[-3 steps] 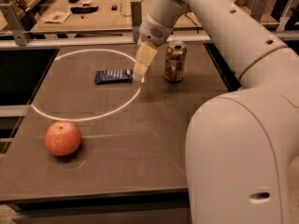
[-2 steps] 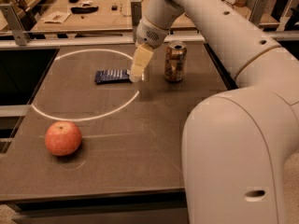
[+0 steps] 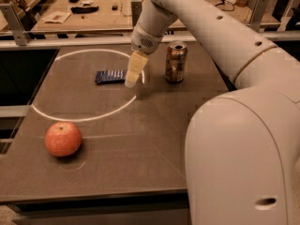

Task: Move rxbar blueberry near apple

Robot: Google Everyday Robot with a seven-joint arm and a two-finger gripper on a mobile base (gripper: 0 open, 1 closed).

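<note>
The rxbar blueberry is lying flat on the far part of the surface, inside the white ring marked there. Its long axis is running left to right, close to parallel with the far edge, one short end pointing at the left side and the other at the tool. The tool is hanging tip-down from the pale arm, just at the bar's right end. Whether it is touching the wrapper cannot be told. Whether it is open or closed cannot be told either, and nothing is showing in its hold.

Near the front left corner the apple is sitting outside the ring, well apart from the bar. A gold-brown can is standing upright to the right of the tool, near it but apart, just outside the ring.

On the count: one bar, one apple and one can are showing on the surface, with the one arm reaching over from the right
</note>
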